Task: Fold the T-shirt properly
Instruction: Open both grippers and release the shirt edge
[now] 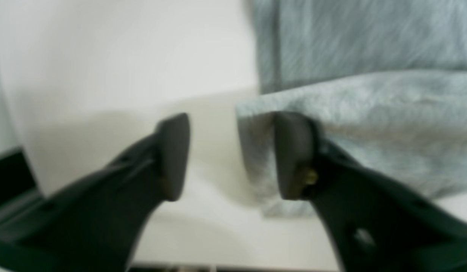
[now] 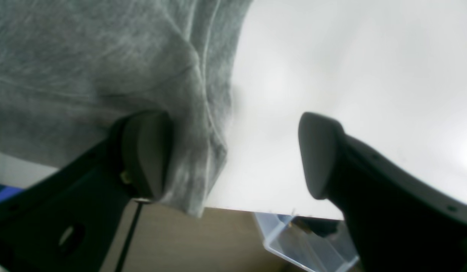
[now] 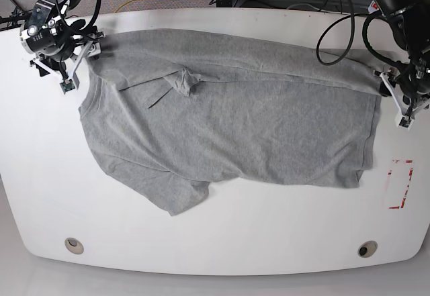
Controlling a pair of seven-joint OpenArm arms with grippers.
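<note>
Left end effector (image 1: 231, 155) and right end effector (image 2: 233, 158) both wide apart, at opposite T-shirt (image 3: 228, 115) edges.

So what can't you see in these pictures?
- Any print on the T-shirt: the base view shows only plain grey.
- The folded-under far layer: base view, covered by cloth on top.
- Left gripper and the cloth edge: left wrist view, blurred.
- The box contents: right wrist view, cut off by the edge and the right gripper.
</note>
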